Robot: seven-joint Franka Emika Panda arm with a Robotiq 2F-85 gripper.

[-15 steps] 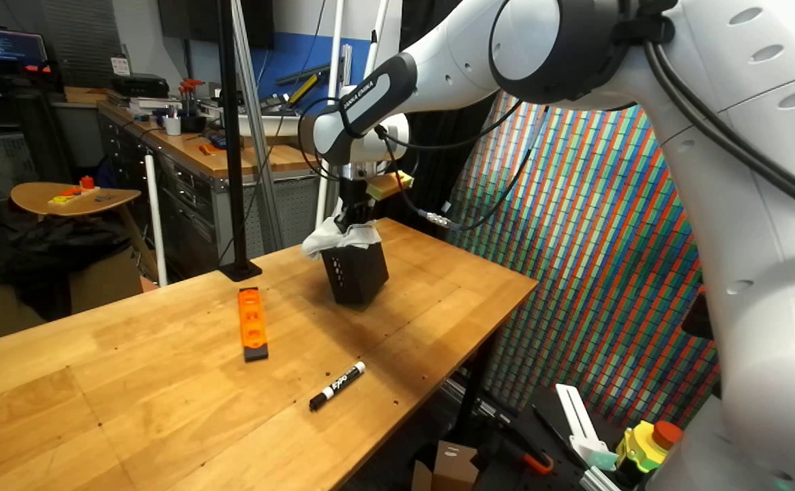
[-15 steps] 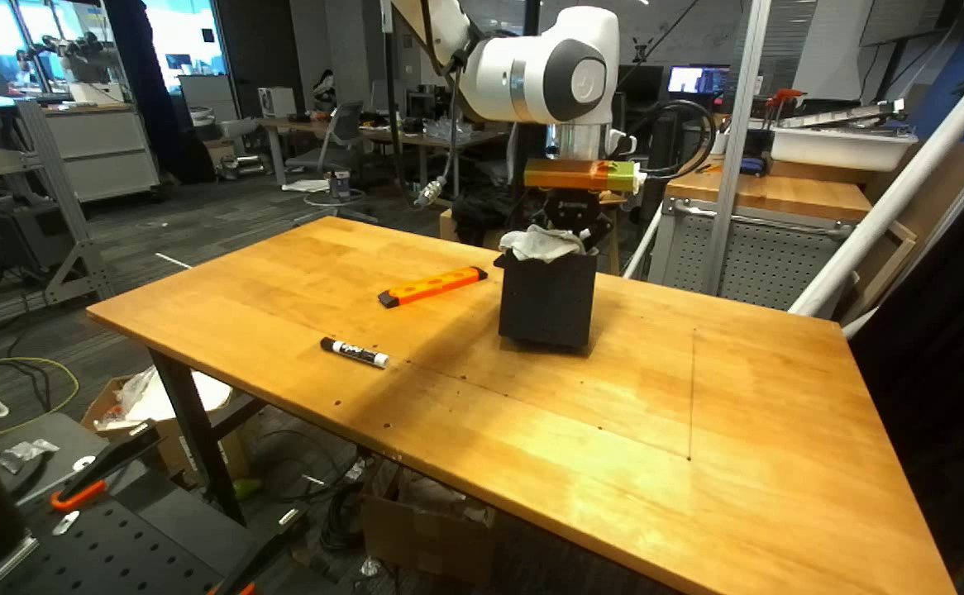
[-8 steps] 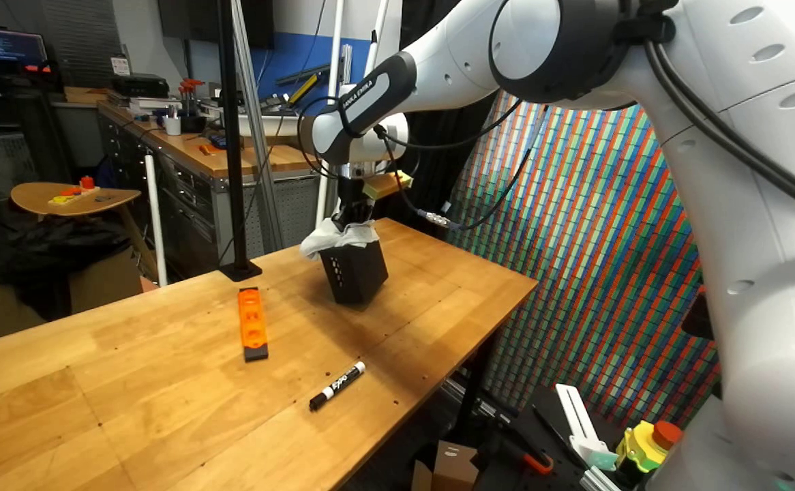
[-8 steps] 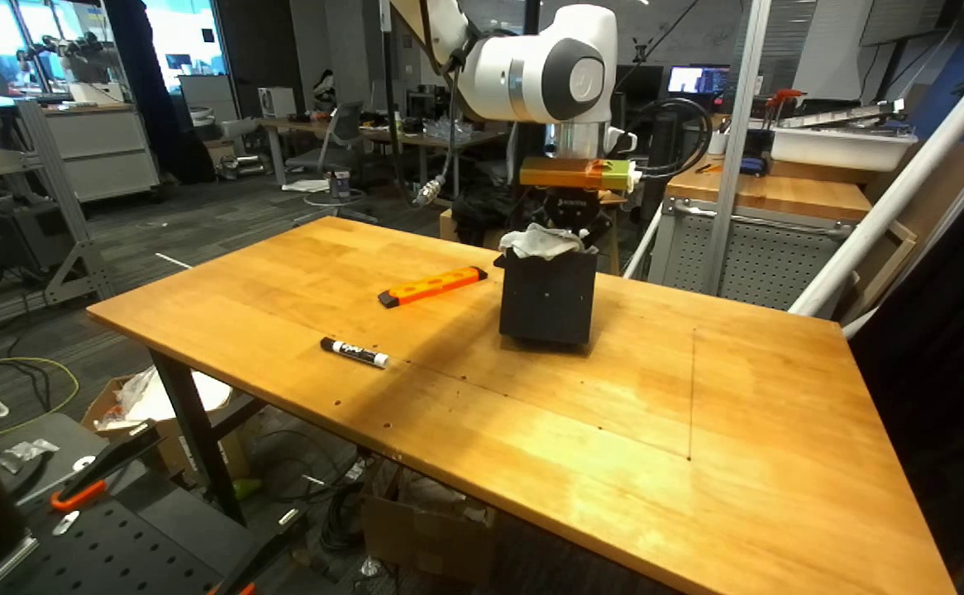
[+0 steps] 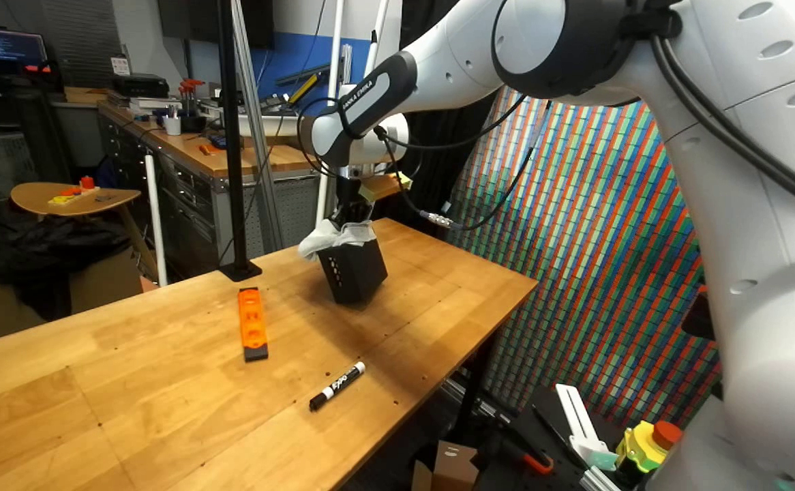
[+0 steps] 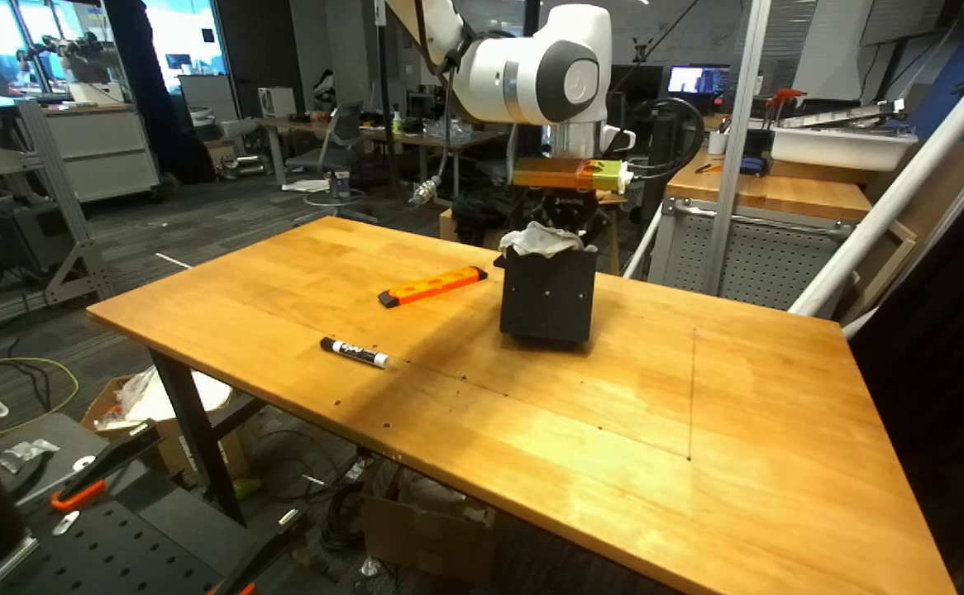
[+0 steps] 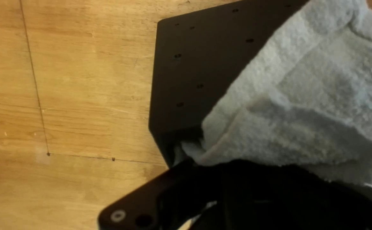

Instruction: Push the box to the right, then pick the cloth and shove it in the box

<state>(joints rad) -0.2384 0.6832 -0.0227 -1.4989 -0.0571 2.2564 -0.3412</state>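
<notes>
In an exterior view we've got the box (image 5: 356, 274) on the table (image 5: 179, 368), and there's the cloth (image 5: 324, 239) bunched over its top, spilling past the rim! Right above, the gripper (image 5: 349, 217) points down, clenched; its end is hidden, so we can't tell whether it pinches anything. In an exterior view we spot the level (image 6: 432, 287) and the marker (image 6: 355, 353), both well apart from each other. In the wrist view we see cloth lying against the gripper.
</notes>
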